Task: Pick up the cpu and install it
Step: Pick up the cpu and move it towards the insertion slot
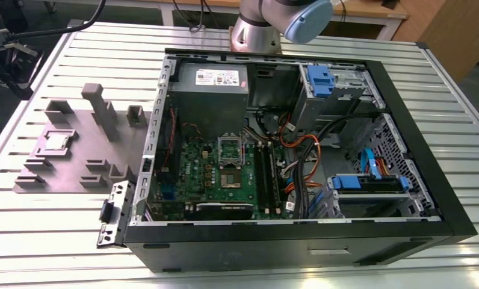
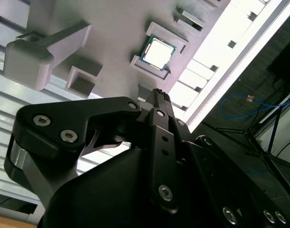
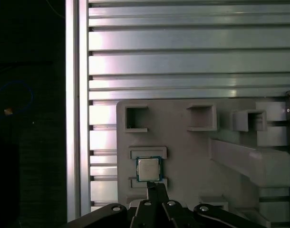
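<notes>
The cpu (image 3: 148, 169) lies flat in a square recess of the grey fixture plate (image 3: 183, 147). The gripper (image 3: 157, 186) hangs over the plate, closed and empty, near the cpu but clear of it.

Cpu (image 3: 148, 169) with bright, smooth metal top, matt grey plastic holder (image 3: 192, 152), ribbed metal surface (image 3: 183, 47) with a soft sheen, matt black end effector (image 3: 156, 187) with shiny screws (image 3: 116, 208).
</notes>
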